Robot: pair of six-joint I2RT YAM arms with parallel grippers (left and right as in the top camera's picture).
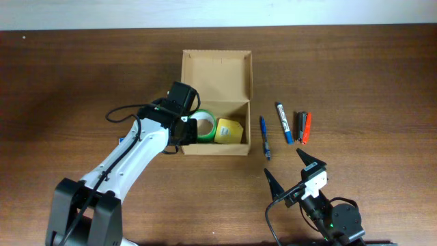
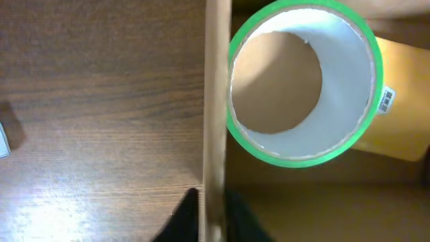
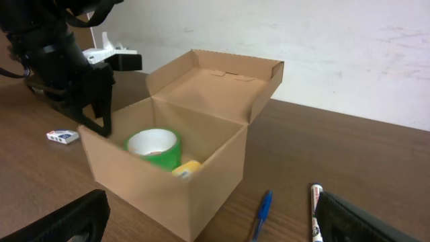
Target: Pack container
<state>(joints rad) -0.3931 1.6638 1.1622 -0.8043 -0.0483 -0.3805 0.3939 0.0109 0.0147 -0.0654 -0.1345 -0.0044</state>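
Observation:
The container [image 1: 216, 75] is a tan cardboard box with its flap lid open at the back; it also shows in the right wrist view [image 3: 168, 185]. Inside it stand a green tape roll [image 1: 205, 125] and a yellow block [image 1: 230, 131]. My left gripper [image 1: 181, 130] sits at the box's left wall. In the left wrist view its fingers [image 2: 215, 216] are pinched on either side of that wall [image 2: 216, 101], with the tape roll [image 2: 302, 84] just beyond. My right gripper [image 1: 295, 171] is open and empty, near the table's front edge [image 3: 211, 202].
A blue pen [image 1: 264, 137], a blue marker [image 1: 283, 123] and a red and black item [image 1: 303, 127] lie on the table to the right of the box. A small white and blue item [image 3: 62, 136] lies to the left of the box.

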